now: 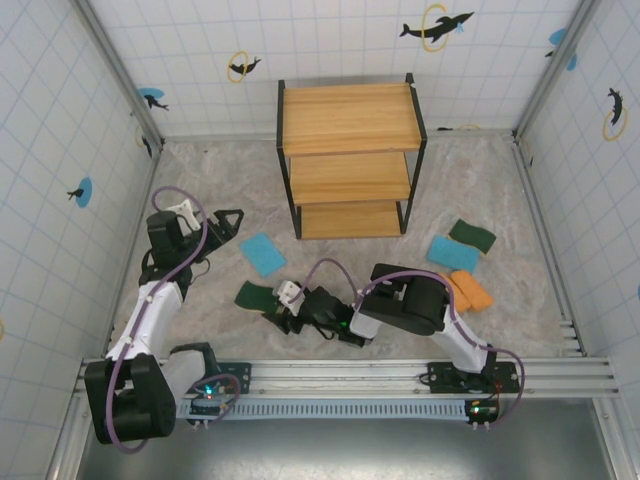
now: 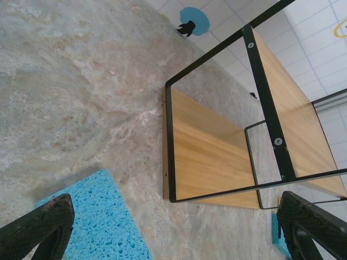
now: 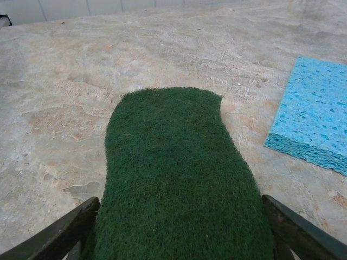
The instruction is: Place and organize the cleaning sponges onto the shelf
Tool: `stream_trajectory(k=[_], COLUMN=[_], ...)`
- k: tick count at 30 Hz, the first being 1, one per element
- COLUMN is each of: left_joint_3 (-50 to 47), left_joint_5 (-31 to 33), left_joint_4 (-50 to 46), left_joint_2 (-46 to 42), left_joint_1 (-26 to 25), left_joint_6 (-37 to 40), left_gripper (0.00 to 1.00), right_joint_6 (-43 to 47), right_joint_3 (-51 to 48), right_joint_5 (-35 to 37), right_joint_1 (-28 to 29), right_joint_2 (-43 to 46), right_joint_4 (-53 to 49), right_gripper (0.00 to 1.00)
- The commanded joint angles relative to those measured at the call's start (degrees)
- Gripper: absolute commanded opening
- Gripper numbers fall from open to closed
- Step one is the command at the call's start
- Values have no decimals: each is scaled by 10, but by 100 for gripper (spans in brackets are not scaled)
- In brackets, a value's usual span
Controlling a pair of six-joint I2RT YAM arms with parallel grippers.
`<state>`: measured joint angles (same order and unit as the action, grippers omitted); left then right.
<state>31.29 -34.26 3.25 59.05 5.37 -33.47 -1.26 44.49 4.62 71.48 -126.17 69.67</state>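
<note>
Close to the near edge of the table [image 1: 520,190], a little left of its middle, the right gripper [image 3: 180,203] reaches across and stands low over a dark green sponge [image 3: 173,173] that lies flat on the stone-patterned surface. Its jaws are on both sides of this sponge, right at its 2 long edges. I cannot tell if they already press it or only stand beside it. Near this sponge, toward the far edge, lies a light blue sponge [image 1: 263,254], also flat. The left gripper [image 1: 228,222] hovers near the blue one, on the side of the left edge, with its jaws spread fully wide and nothing between them. The shelf [image 1: 350,118] stands at the middle of the far edge, with 3 stepped wooden boards in a thin black frame. Toward the right edge, 4 more sponges lie close together on the table: a second dark green sponge [image 1: 472,236], just beside it a second light blue sponge [image 1: 450,252], and nearer to the near edge 2 orange sponges [image 1: 474,294], which are partly covered by the right arm [image 1: 420,305].
</note>
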Motion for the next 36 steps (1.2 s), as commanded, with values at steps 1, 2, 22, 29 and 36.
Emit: stream_trajectory(k=[1, 2, 22, 29, 36], left_joint_3=[12, 10, 57, 67, 48], left_joint_5=[0, 0, -45, -45, -33], left_joint_4=[1, 2, -31, -52, -46], left_joint_2=[5, 5, 77, 63, 24], left_joint_1=[5, 5, 4, 6, 5], left_joint_6=[-1, -1, -2, -2, -19], left_gripper=[97, 98, 97, 98, 98], right_joint_6=[1, 2, -18, -56, -73], right_joint_3=[9, 9, 64, 53, -37], right_joint_5=[-1, -1, 10, 66, 153], right_joint_1=[-2, -2, 17, 35, 60], right_joint_2=[-19, -19, -10, -6, 39], right_joint_4=[-18, -21, -136, -98, -47], right_gripper=[72, 70, 52, 53, 53])
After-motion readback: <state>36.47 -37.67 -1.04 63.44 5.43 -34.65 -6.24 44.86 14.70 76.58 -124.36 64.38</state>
